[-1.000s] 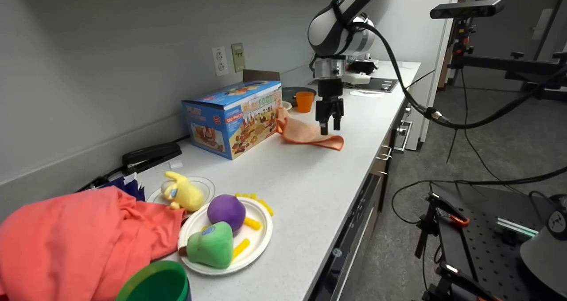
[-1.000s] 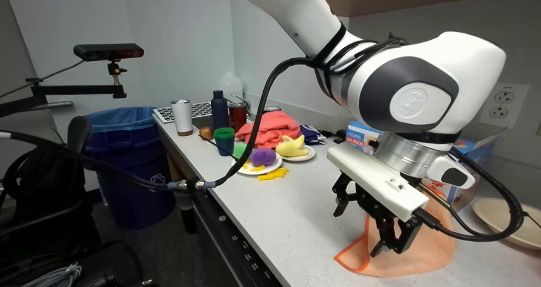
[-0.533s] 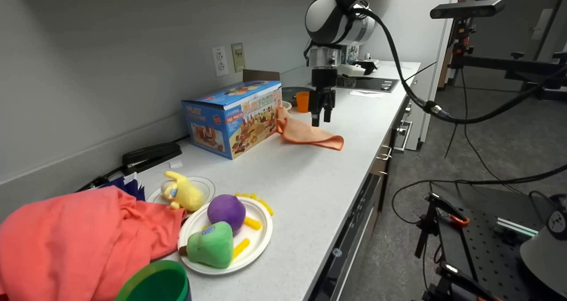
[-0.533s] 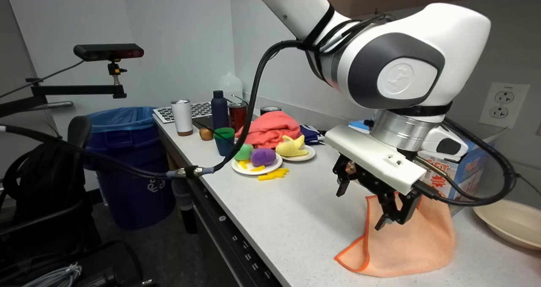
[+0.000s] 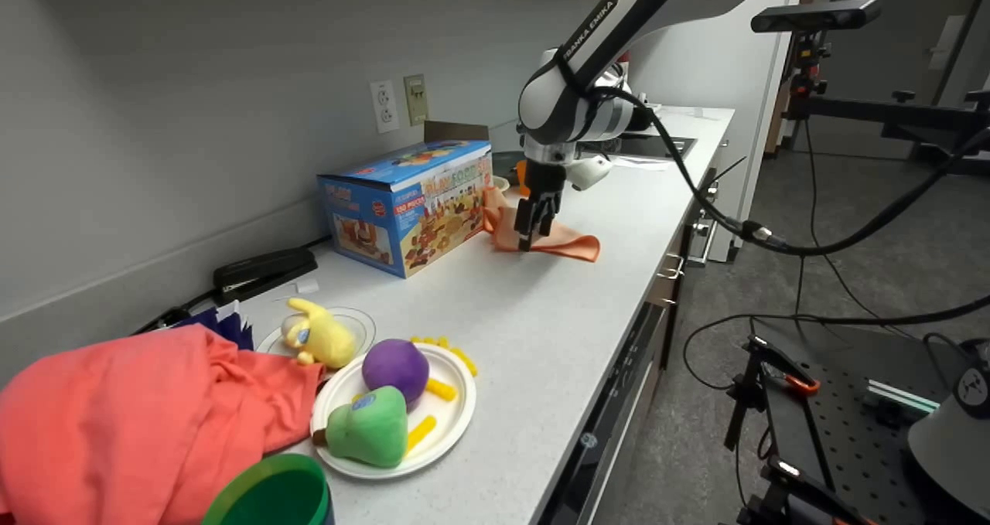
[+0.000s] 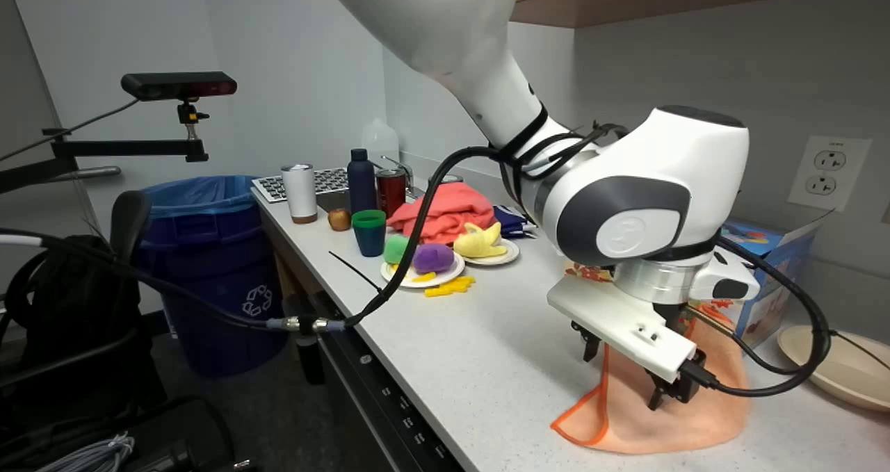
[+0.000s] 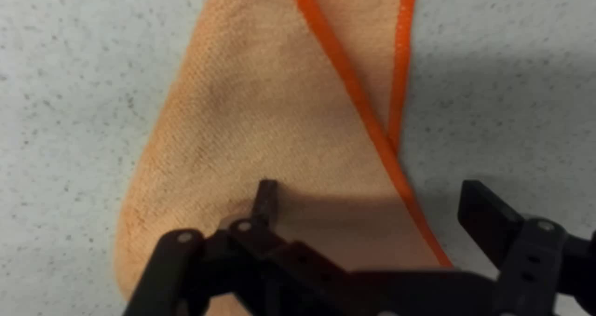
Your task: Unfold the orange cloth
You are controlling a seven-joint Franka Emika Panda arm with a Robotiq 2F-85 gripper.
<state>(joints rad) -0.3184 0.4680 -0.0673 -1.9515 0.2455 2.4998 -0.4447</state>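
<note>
The orange cloth lies folded on the counter, with one corner showing beneath a folded-over layer; it shows in both exterior views [image 5: 572,243] [image 6: 695,423] and in the wrist view [image 7: 279,120]. Its far end rests against the box. My gripper is open, pointing down low over the cloth, in both exterior views [image 5: 534,240] [image 6: 624,383]. In the wrist view the gripper [image 7: 368,188] has one finger over or on the cloth and the other beyond its bright orange hem, over bare counter. Whether the fingertips touch is unclear. Nothing is held.
A blue play-food box [image 5: 402,208] stands by the wall beside the cloth. An orange cup [image 5: 523,178] is partly hidden behind the gripper. A beige plate [image 6: 845,371] sits nearby. A plate with toy food [image 5: 456,424] and a coral cloth [image 5: 147,424] lie farther along the counter.
My gripper rose slightly, then came down to the cloth, shifting toward the box. It has stayed open. The cloth looks unchanged.
</note>
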